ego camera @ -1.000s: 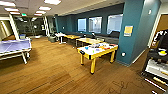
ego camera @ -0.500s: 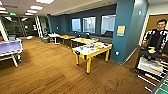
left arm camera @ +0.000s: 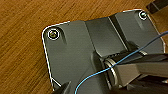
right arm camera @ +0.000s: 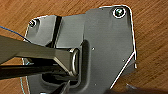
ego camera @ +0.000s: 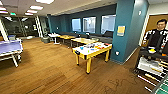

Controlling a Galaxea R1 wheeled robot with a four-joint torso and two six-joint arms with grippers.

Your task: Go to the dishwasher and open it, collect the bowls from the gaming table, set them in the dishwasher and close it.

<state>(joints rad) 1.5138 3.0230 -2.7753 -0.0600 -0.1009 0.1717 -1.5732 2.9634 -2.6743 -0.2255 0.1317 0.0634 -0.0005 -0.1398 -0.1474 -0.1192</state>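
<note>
gaming table (ego camera: 88, 51) stands ahead beside a teal pillar (ego camera: 125, 30); person (ego camera: 160, 35) right; cannot tell either claw's state.

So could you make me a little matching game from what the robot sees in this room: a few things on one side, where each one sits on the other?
Things:
1. yellow-edged white-topped table
2. table-tennis table
3. person
4. yellow sign

Places:
A. on the teal pillar
B. far left of the head view
C. middle of the room, small coloured items on top
D. far right, by the doorway

Pairs: 1-C, 2-B, 3-D, 4-A
</note>
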